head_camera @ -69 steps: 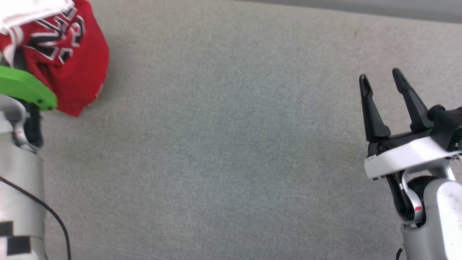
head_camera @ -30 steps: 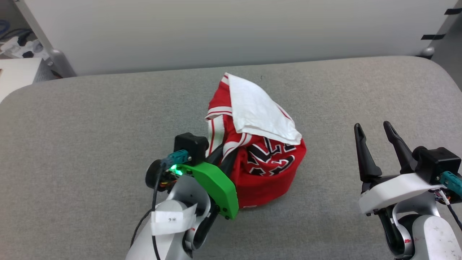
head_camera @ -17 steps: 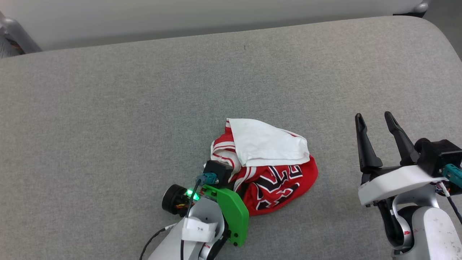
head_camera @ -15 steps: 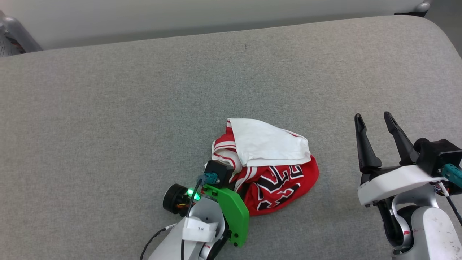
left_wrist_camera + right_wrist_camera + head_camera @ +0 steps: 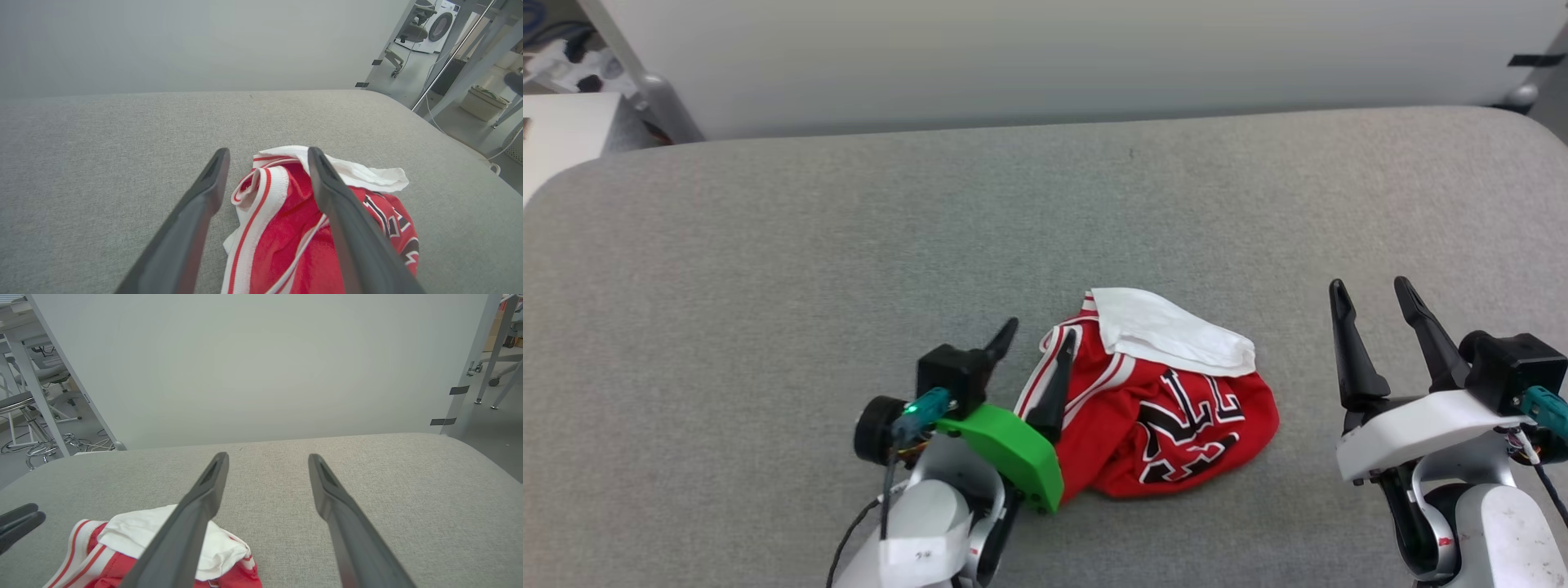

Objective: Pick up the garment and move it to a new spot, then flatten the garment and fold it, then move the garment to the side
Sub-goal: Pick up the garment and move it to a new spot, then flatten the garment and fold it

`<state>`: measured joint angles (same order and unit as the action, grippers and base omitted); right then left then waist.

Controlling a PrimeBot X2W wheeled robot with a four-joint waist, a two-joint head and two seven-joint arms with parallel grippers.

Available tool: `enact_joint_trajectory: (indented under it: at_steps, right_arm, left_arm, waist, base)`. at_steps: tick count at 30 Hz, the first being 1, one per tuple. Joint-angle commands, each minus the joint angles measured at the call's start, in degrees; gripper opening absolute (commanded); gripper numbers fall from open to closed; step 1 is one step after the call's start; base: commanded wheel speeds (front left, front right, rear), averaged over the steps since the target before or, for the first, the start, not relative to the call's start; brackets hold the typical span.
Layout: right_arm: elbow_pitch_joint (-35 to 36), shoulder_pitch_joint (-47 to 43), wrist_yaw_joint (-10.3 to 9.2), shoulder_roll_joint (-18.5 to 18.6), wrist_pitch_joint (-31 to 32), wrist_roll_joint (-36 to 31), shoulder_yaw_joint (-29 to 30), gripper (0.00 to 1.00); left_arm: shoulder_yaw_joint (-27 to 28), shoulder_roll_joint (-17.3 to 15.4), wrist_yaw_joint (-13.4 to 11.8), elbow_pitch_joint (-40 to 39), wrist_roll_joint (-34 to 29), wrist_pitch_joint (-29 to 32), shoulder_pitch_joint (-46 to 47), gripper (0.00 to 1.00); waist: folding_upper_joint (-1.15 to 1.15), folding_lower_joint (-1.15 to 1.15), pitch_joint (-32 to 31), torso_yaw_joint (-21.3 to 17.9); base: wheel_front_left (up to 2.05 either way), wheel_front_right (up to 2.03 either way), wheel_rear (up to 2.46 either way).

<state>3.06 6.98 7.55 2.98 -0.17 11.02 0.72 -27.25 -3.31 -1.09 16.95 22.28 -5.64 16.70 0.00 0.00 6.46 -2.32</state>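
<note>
Fingers [image 5: 196,216] of the left gripper [image 5: 1040,331] are spread wide, and nothing is held between them. One finger is seen over the striped edge of the shirt [image 5: 1176,408], and the other is pointed out over the bare grey cushion [image 5: 768,286]. Whether the cloth is touched cannot be told. The shirt is heaped in a crumpled lump near the front middle of the cushion. A white piece of cloth [image 5: 1176,335] is flopped on top, and black numbers are shown on the red front. The shirt is judged to be soft, light and floppy, so it will likely sag and bunch up when it is lifted, and it cannot be broken. A good hold could be taken at the thick striped trim [image 5: 261,192]. It could also be taken at two far-apart spots, such as the shoulders, so that the cloth is pulled open and flat. The left wrist, with its green part [image 5: 1005,445], is set low beside the lump, and the pale arm [image 5: 931,523] is bent back toward the bottom edge of the head view. The right gripper [image 5: 1369,283] is opened wide too, and it is empty. It is held up over bare cushion, well apart from the shirt, with its fingers pointed toward the pale wall [image 5: 1013,57] at the back.
</note>
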Motion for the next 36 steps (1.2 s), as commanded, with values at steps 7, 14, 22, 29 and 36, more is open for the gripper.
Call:
enact_joint_trajectory:
  at_steps: [7,14,22,29,36]
  right_arm:
    - [0.33,-1.95,-0.06,-0.09,0.72,0.02,0.19,1.00]
    - [0.59,-3.64,-0.06,-0.10,1.23,0.26,0.25,1.00]
    - [0.80,-6.06,-0.06,-0.10,1.82,0.42,1.13,1.00]
    - [1.74,-7.82,-0.06,-0.10,2.54,-0.14,1.84,1.00]
    - [2.65,-8.26,-0.06,-0.10,2.95,0.00,2.14,1.00]
  left_arm:
    - [5.61,-3.11,-4.47,-4.44,0.09,-6.03,-3.24,1.00]
    - [11.33,-7.48,-7.88,-7.60,0.10,-7.80,-6.33,1.00]
    - [13.44,-11.43,-9.48,-11.21,0.38,-5.87,-11.93,1.00]
    - [12.58,-12.65,-9.42,-13.10,0.46,-3.86,-14.49,1.00]
    - [12.17,-13.22,-9.45,-14.36,0.63,-3.20,-15.08,1.00]
  waist:
    - [0.00,0.00,-3.84,3.61]
    - [0.00,0.00,-5.52,4.52]
    - [0.00,0.00,-7.39,4.18]
    - [0.00,0.00,-7.93,3.87]
    - [0.00,0.00,-7.71,3.91]
  base:
    - [0.00,0.00,0.00]
    - [0.00,0.00,0.00]
    - [0.00,0.00,0.00]
    - [0.00,0.00,0.00]
    - [0.00,0.00,0.00]
